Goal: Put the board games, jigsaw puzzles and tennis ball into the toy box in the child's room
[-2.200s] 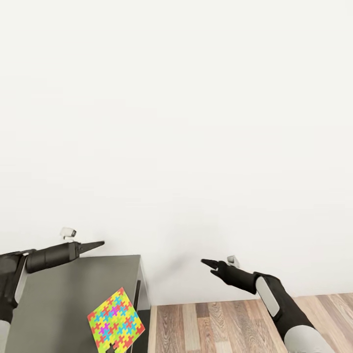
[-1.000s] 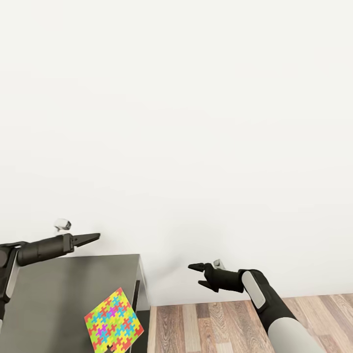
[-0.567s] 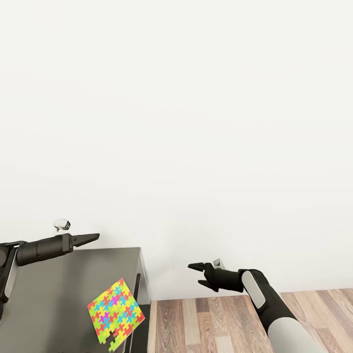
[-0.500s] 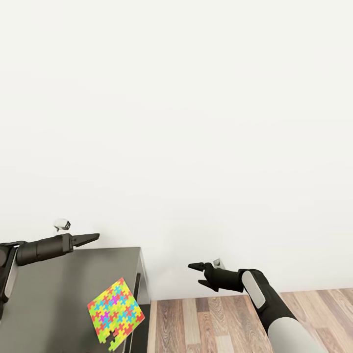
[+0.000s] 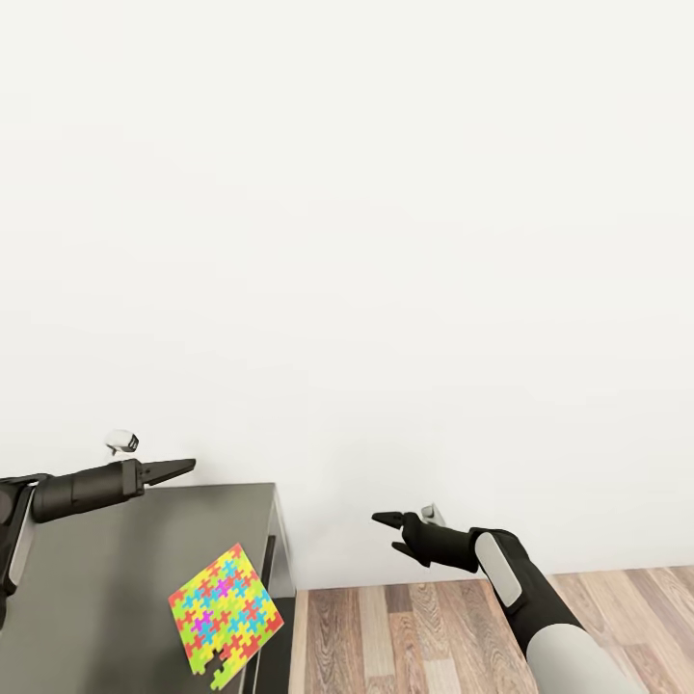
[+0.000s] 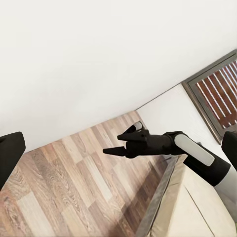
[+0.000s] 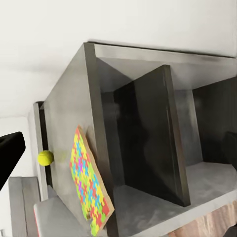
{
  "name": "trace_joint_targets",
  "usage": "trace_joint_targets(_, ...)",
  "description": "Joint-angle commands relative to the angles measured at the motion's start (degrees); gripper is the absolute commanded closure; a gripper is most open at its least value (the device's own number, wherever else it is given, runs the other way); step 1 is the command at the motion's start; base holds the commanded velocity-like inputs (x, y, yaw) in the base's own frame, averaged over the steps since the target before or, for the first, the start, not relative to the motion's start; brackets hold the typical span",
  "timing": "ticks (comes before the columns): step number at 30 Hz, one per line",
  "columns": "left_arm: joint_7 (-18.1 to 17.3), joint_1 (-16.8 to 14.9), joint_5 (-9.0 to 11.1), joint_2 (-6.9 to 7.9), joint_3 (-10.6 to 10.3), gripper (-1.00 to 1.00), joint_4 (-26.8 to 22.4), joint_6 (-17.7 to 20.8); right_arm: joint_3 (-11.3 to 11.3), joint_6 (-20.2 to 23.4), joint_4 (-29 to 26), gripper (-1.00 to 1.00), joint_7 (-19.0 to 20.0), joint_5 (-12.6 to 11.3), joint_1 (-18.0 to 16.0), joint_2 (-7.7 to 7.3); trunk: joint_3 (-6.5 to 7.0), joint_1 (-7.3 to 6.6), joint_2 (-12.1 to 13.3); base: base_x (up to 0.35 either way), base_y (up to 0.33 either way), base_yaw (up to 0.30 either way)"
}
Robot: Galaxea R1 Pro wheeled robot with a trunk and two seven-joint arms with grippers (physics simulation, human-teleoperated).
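One jigsaw puzzle lies on the dark grey lower section of the table, its corner hanging over the front right edge. My left gripper hovers above the table's back edge, left of and beyond the puzzle; its fingers stand wide apart at the edges of the left wrist view. My right gripper hangs open and empty over the floor, right of the table. The right wrist view shows the puzzle and, further along the top, the tennis ball. A grey box with a red edge, the toy box or a board game, is partly in view there.
A plain white wall fills the space ahead. Wooden floor runs to the right of the table. Open dark shelves form the table's end. The bed's cream mattress and a window appear behind my right gripper.
My right gripper went from shut to open and swung left toward the table. The left arm rose slightly. The view shifted a little; the puzzle has not moved on the table.
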Motion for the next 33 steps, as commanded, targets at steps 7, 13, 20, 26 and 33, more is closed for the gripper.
trace_joint_targets(7, -0.36, -0.04, -0.28, 0.05, 0.03, -1.00, -0.03, 0.60, -0.36, 0.30, -0.16, -1.00, 0.66, 0.18, -0.04, 0.07, -1.33, 1.55, -2.88, 0.000, 0.000, 0.000)
trace_joint_targets(13, -0.36, -0.04, -0.23, 0.06, 0.03, -1.00, -0.03, 0.60, -0.39, 0.24, -0.36, -1.00, 1.75, 0.18, -0.04, 0.06, -2.41, 2.87, -5.28, -0.133, 0.000, 0.000)
trace_joint_targets(20, -0.36, -0.04, -0.12, 0.07, 0.02, -1.00, -0.06, 0.60, -0.45, 0.37, -0.53, -1.00, 2.48, 0.16, -0.04, 0.02, -3.66, 4.41, -8.09, -0.058, 0.000, 0.000)
trace_joint_targets(26, -0.36, -0.04, -0.02, 0.07, -0.06, -1.00, -0.31, 0.60, -0.48, 0.19, -0.55, -1.00, 3.02, 0.18, -0.04, 0.05, -4.74, 5.72, -10.50, -0.004, 0.000, 0.000)
trace_joint_targets(33, -0.36, -0.04, -0.01, 0.07, 0.03, -1.00, -0.37, 0.60, -0.52, -0.09, -0.56, -1.00, 3.12, 0.17, -0.04, 0.02, -6.00, 7.26, -13.30, 0.000, 0.000, 0.000)
